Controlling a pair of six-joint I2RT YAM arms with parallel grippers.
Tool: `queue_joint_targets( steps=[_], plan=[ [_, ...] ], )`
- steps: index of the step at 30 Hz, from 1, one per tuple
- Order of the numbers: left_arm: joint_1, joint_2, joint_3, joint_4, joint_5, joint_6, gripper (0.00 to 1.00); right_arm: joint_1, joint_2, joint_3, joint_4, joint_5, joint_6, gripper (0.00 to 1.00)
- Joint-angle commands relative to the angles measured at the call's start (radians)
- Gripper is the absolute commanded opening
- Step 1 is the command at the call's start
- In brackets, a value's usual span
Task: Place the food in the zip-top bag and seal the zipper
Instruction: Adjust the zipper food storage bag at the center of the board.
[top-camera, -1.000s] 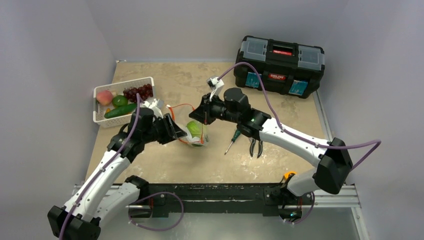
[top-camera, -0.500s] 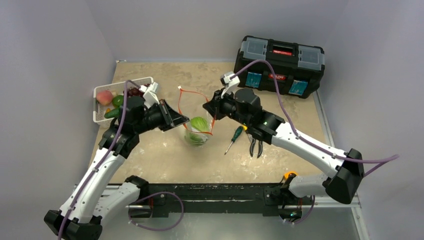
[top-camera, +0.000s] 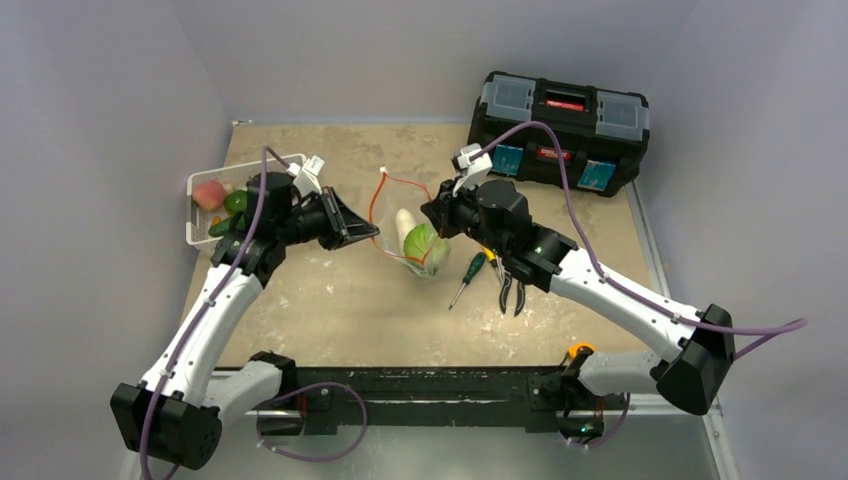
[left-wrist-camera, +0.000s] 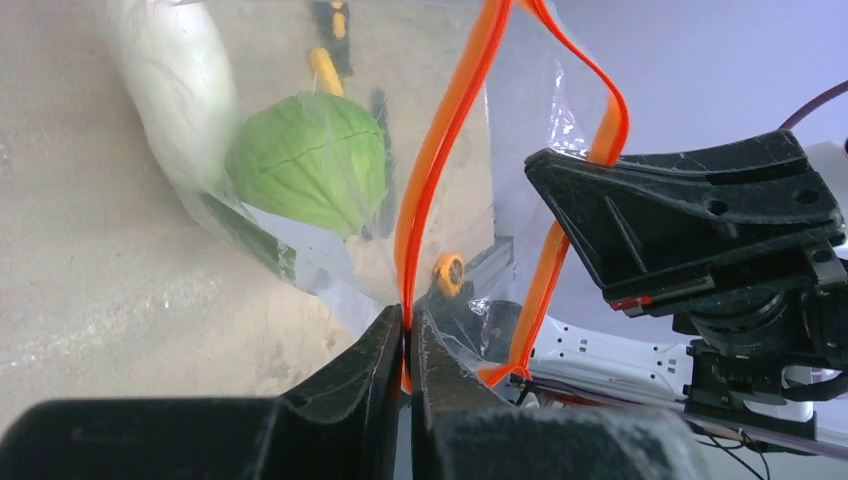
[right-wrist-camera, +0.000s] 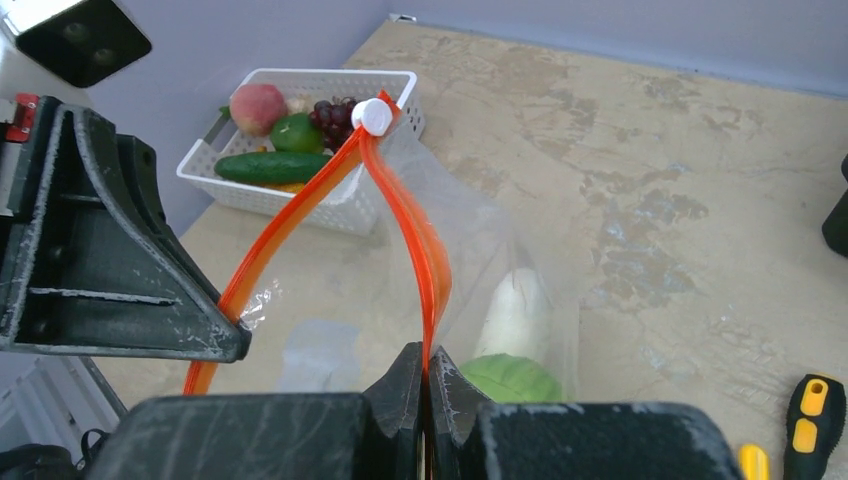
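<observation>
Over the last second both arms have risen and spread, and the bag has swung away from my left gripper (top-camera: 370, 234) towards the right gripper (right-wrist-camera: 428, 362). The left one is pinched tight on the thin orange-red plastic zipper (left-wrist-camera: 441, 150). The right one is clamped just as tight on the strip's other lip. Only the wrist views show these pinches. From overhead I can't make them out.

The clear, crinkly zip-top bag (top-camera: 393, 232) sits between them at table centre, mouth open, holding the leafy green cabbage (top-camera: 426, 243). Only the right wrist view shows the zipper's round white slider (right-wrist-camera: 377, 116) plainly.

At ten o'clock on the table stands the white slotted plastic basket (top-camera: 243, 163) with produce in it. At four o'clock from the bag lies a green-handled screwdriver (top-camera: 466, 274).
</observation>
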Motion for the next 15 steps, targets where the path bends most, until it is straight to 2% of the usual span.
queue_joint_targets(
  steps=[1, 2, 5, 8, 12, 15],
  plan=[
    [0.007, -0.042, 0.015, 0.031, 0.063, 0.000, 0.09, -0.003, -0.006, -0.008, 0.053, -0.015, 0.004, 0.00],
    [0.007, -0.043, 0.024, 0.022, 0.056, 0.014, 0.13, -0.003, -0.003, -0.007, 0.053, -0.016, 0.002, 0.00],
    [0.007, -0.051, 0.064, -0.068, 0.002, 0.085, 0.38, -0.003, -0.002, -0.003, 0.078, -0.012, -0.010, 0.00],
    [0.007, -0.082, 0.103, -0.158, -0.087, 0.184, 0.55, -0.003, -0.008, -0.004, 0.082, -0.005, -0.023, 0.00],
    [0.012, -0.121, 0.169, -0.295, -0.272, 0.332, 0.64, -0.004, -0.015, -0.025, 0.092, -0.008, -0.021, 0.00],
    [0.013, -0.171, 0.188, -0.336, -0.451, 0.404, 0.69, -0.004, -0.017, -0.041, 0.103, -0.020, -0.015, 0.00]
  ],
)
